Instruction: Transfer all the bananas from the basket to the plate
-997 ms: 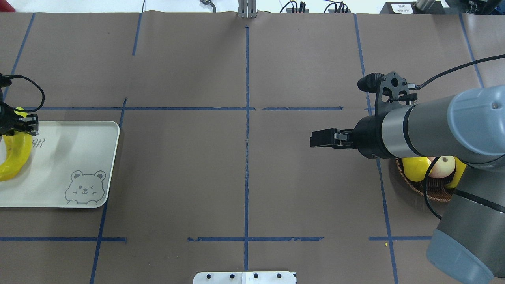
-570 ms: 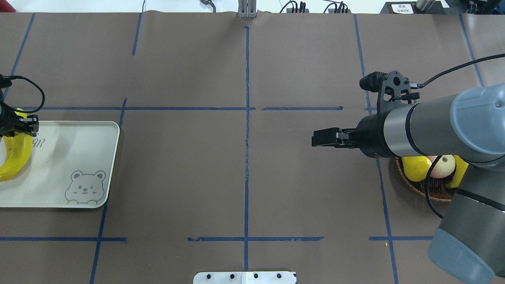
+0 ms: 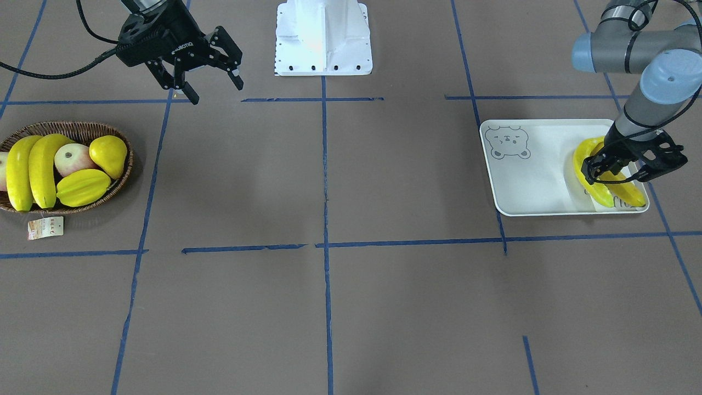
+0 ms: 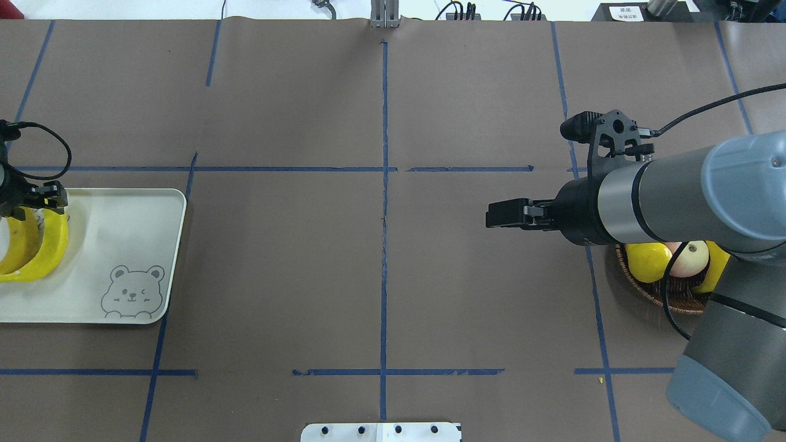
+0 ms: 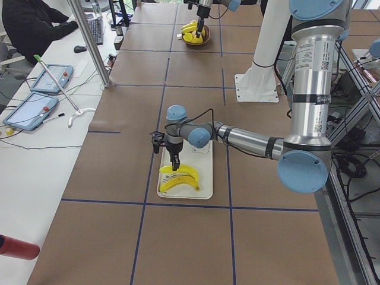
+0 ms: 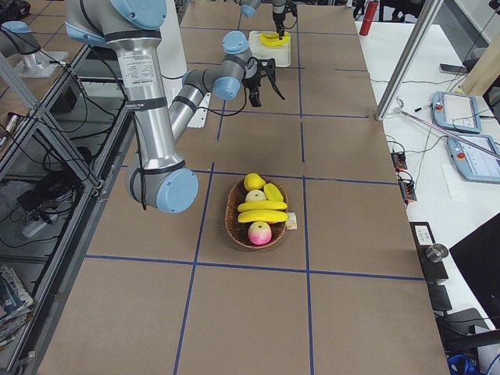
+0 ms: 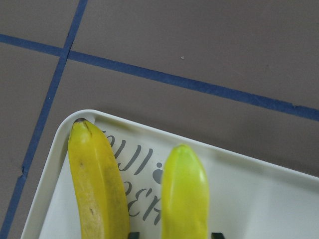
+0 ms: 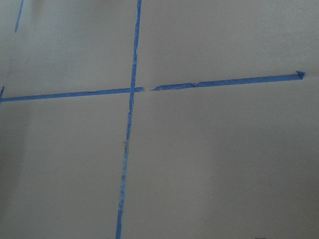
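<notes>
**Second banana down on the plate, left jaws apart**

A second ago my overhead view showed one yellow shape under the left gripper [image 3: 606, 173], at the outer end of the plate [image 3: 535, 181]. Now I see two curved bananas there, lying side by side on the tray. The gripper has slid slightly further in over the plate.

On the left wrist camera the placed banana [image 7: 184, 194] sits between the fingertips [image 7: 133, 236]. A strip of tray shows between one tip and the peel, so I read the jaws as apart and no longer clamped on it. Just beside it lies the other banana [image 7: 94, 184], a deeper yellow, with its dark tip tucked into the plate's rounded corner. Both lie across the printed lettering, well away from the bear face at the opposite end.

The right gripper [image 3: 217, 93] has barely shifted over that second. It hangs above bare table near the robot's base, holding nothing, with its fingers spread wide. Its wrist camera shows only brown paper and blue tape lines.

The basket [image 3: 77, 127] sits well apart from the plate, at the other end of the table. The basket bananas [image 3: 44, 164], two of them, lie side by side across the middle. Two apples [image 3: 74, 159], a pear [image 3: 109, 152] and a starfruit [image 3: 82, 187] fill the rest. The paper tag [image 3: 45, 227] lies on the table just beside the rim.
</notes>
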You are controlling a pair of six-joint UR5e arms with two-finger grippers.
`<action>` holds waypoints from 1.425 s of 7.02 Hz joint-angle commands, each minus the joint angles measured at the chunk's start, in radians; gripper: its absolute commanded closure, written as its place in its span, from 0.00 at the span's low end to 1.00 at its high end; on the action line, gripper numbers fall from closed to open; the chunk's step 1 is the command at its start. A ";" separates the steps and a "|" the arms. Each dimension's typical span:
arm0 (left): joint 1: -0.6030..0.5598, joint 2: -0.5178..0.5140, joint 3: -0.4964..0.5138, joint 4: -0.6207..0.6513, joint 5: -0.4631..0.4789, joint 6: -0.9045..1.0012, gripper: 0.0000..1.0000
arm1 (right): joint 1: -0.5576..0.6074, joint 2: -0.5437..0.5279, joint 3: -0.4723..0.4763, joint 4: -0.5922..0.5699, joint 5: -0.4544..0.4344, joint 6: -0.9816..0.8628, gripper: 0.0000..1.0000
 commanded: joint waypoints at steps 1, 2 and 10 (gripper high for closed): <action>0.001 0.004 -0.004 -0.042 -0.008 -0.003 0.00 | 0.007 -0.006 0.000 0.000 0.002 0.000 0.00; -0.001 -0.002 -0.030 -0.044 -0.014 0.000 0.00 | 0.036 -0.043 0.006 0.000 0.015 -0.009 0.00; 0.211 -0.381 -0.208 -0.027 -0.101 -0.484 0.00 | 0.655 -0.480 -0.175 0.107 0.489 -0.873 0.00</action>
